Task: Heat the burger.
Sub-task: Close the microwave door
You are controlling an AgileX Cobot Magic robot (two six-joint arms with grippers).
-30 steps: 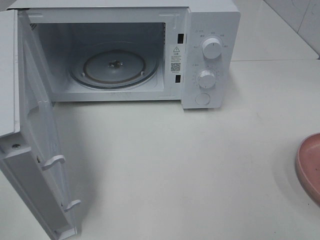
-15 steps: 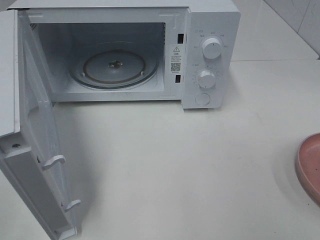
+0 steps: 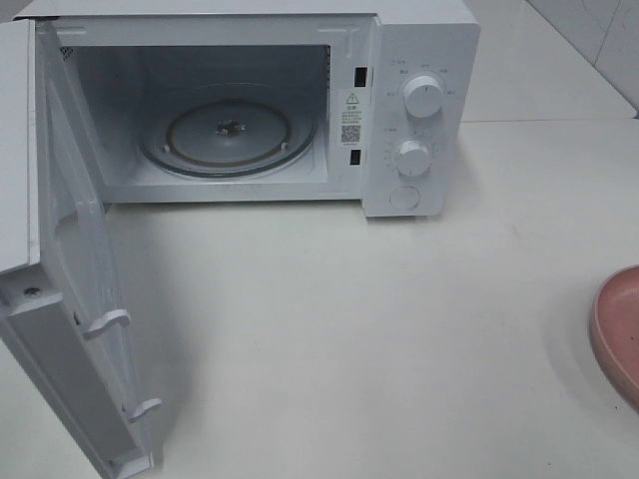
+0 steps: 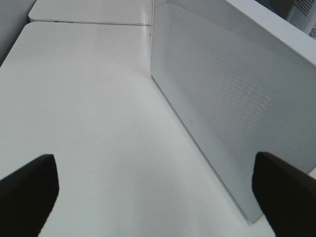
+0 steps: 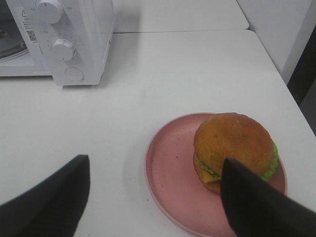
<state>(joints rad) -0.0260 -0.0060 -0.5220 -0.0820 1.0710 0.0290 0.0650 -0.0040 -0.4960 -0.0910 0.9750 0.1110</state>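
Overhead, a white surface is shown carrying a white microwave at its far side. The microwave's door is swung fully open toward the left, and its perforated outer face is seen close beside the left arm in the left wrist view. Inside the cavity a round glass turntable is seen lying flat and bare. On the control panel to the right of the cavity, two white knobs are set one above the other, the upper knob and the lower knob, with a round button below them.

At the right edge of the overhead view, part of a pink plate is visible, well apart from the microwave. In the right wrist view the burger is seen standing upright on that plate, toward one side of it, with green lettuce showing under the golden-brown bun.

The right pincer is held with its jaws partly open; one dark finger overlaps the burger's near edge, and nothing is gripped. The left pincer is held wide open above bare surface beside the door, gripping nothing.
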